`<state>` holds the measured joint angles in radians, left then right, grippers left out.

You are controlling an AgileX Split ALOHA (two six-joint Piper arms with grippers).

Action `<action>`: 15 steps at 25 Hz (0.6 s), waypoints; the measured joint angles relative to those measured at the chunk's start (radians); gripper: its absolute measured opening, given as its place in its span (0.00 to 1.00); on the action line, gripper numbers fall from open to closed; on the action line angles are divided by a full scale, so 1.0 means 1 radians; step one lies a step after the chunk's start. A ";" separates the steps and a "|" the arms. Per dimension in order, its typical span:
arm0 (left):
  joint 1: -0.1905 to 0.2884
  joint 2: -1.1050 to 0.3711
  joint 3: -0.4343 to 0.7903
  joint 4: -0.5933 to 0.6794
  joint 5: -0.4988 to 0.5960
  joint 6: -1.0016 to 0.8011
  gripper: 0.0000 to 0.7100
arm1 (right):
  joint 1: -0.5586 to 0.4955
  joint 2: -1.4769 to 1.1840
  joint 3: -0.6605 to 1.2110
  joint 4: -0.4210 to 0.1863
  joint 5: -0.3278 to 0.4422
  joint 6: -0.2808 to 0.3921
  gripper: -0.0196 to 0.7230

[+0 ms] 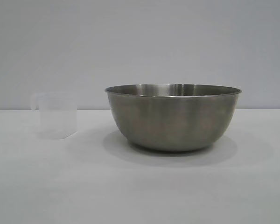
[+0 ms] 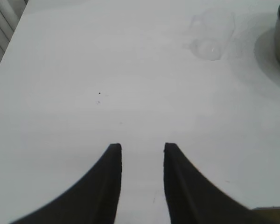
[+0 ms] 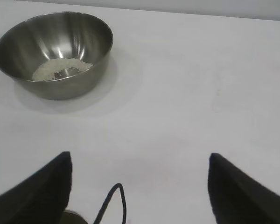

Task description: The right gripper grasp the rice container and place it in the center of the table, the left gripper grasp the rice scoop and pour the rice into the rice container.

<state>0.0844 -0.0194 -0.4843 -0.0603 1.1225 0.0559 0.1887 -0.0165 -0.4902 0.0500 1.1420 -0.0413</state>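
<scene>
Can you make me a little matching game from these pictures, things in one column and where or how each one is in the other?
Things:
1. steel mixing bowl
2. plastic measuring cup
3. rice
4. right gripper

Place or state:
A. a thin pale layer at the bottom of the bowl
B. standing upright on the white table, left of the bowl in the exterior view
C. jaws wide apart above bare tabletop, holding nothing
D. sitting on the table, right of the cup in the exterior view

Pairs: 1-D, 2-B, 3-A, 4-C
</scene>
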 joint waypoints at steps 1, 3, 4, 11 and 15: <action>0.000 0.000 0.000 0.000 0.000 0.000 0.24 | 0.000 0.000 0.000 0.000 0.000 0.000 0.75; 0.000 0.000 0.000 0.000 0.000 0.000 0.24 | 0.000 0.000 0.000 0.000 0.000 0.000 0.75; 0.000 0.000 0.000 0.000 0.000 0.000 0.24 | 0.000 0.000 0.000 0.000 0.000 0.000 0.75; 0.000 0.000 0.000 0.000 0.000 0.000 0.24 | -0.033 0.000 0.000 0.000 0.000 0.000 0.75; 0.000 0.000 0.000 0.000 0.000 0.000 0.24 | -0.073 0.000 0.000 0.000 0.000 0.000 0.75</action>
<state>0.0844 -0.0194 -0.4843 -0.0603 1.1225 0.0559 0.1152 -0.0165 -0.4902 0.0500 1.1420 -0.0413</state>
